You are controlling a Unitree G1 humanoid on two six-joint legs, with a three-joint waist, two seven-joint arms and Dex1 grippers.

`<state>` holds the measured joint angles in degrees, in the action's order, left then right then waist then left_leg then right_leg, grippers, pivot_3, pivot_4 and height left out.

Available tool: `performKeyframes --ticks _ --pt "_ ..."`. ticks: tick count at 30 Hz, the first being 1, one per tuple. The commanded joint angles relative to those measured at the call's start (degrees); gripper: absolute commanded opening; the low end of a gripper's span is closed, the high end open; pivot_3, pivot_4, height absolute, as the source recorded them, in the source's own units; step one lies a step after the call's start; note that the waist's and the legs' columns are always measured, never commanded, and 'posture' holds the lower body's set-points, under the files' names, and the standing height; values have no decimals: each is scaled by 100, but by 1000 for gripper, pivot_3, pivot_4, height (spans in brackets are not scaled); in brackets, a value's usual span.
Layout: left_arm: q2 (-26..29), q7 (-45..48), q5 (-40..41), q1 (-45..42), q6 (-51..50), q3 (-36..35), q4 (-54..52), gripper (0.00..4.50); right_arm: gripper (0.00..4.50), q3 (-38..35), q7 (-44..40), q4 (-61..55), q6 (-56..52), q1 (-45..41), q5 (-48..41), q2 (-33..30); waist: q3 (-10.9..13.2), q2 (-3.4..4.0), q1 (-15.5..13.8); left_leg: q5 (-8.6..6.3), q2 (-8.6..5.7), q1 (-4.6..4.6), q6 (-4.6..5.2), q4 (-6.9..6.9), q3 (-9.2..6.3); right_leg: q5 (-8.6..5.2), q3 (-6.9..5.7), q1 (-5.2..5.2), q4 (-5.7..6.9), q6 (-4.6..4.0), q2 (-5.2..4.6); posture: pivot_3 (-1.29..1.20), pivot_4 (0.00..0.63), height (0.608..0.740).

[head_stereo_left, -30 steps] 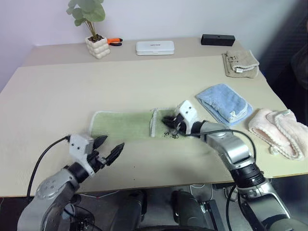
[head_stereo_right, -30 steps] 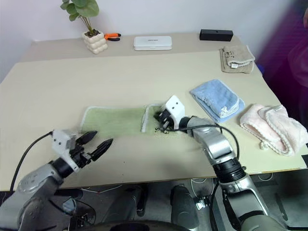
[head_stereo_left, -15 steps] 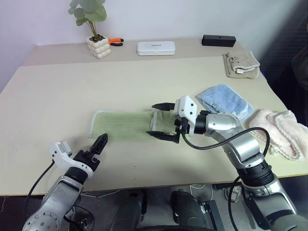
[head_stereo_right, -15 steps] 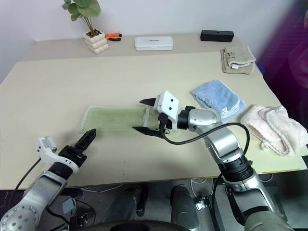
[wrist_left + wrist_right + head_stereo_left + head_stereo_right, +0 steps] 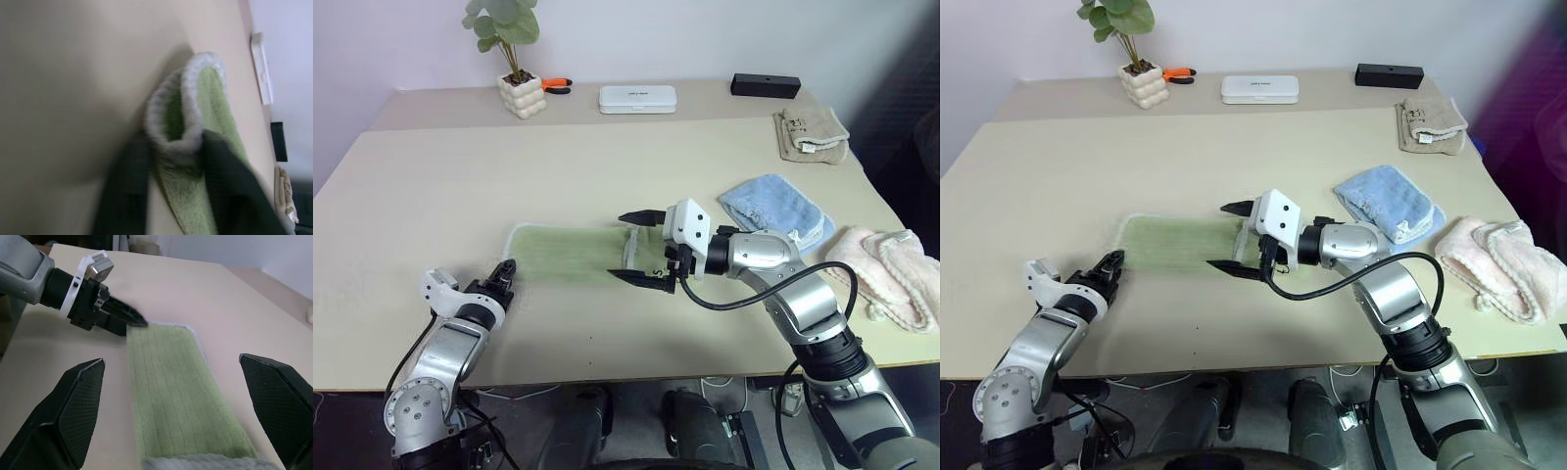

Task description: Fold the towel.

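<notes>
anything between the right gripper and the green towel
Nothing visible. The right gripper hangs with open jaws right over the green towel, with only air between. The left gripper is closing on its far corner.

Setting: an office or lab test bench. Evidence: plain beige table against a bare wall, potted plant and pliers at far edge.

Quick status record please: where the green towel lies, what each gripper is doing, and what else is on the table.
towel: green towel flat on the table, right end folded over
left gripper: left gripper closing on the towel's left corner
right gripper: right gripper open, held above the folded right end, holding nothing
nearby: blue towel, pink towel, beige towel
back edge: potted plant, white case, black box
</notes>
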<state>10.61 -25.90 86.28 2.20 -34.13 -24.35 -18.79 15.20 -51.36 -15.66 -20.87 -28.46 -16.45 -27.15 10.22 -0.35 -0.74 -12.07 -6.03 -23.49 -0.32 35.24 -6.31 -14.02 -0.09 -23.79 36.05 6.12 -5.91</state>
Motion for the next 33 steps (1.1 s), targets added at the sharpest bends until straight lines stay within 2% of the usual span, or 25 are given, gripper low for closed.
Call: performKeyframes --ticks 1,5,9,13,16,20,25,33 --pt "291 306 -243 -165 324 -297 -300 86 4500 -67 96 -301 -46 82 5 -7 0 -1 2 0 0 0 0 0 0 0 0 0 0 0 0 0 150 740" --pt "1002 917 -871 -65 491 -603 -481 86 4500 -188 191 -324 -189 195 -34 -65 0 -4 25 0 2 0 -1 -8 2 -1 2 -8 1 -3 2 0 150 740" --pt "1837 1760 -960 -1 542 -1221 -509 86 4500 -340 203 -156 -120 357 34 -231 4 -14 6 0 2 -1 -1 -9 1 -2 2 -7 -3 -5 1 0 150 740" --pt "2728 2832 -1358 -29 182 -792 -877 86 4500 -352 221 36 18 399 129 -272 4 -16 -5 -1 -1 -2 -1 -10 0 -4 1 -5 -6 -7 -1 0 150 740" --pt "3084 3575 -1521 -154 -48 -256 -1180 86 4500 -352 253 127 62 403 176 -234 4 -16 3 -8 -3 -1 -9 -10 1 -4 1 3 -15 -7 -2 0 150 740" --pt "3349 4344 -2059 -484 -402 911 -1482 86 4500 -358 297 197 128 467 241 -236 5 -15 8 -3 -1 -2 -1 -15 0 -4 2 0 -17 -7 0 0 150 740" --pt "3243 4857 -2847 -817 -483 1798 -1162 86 4500 -432 351 139 92 554 257 -277 6 -13 38 -2 4 -2 0 -21 5 -3 7 -10 -10 -7 -2 0 150 740" --pt "2868 5430 -3378 -1140 -688 2481 -826 86 4500 -461 429 190 130 605 349 -342 8 -14 12 -2 3 -5 0 -19 4 -3 6 -12 -11 -5 -1 0 150 740"
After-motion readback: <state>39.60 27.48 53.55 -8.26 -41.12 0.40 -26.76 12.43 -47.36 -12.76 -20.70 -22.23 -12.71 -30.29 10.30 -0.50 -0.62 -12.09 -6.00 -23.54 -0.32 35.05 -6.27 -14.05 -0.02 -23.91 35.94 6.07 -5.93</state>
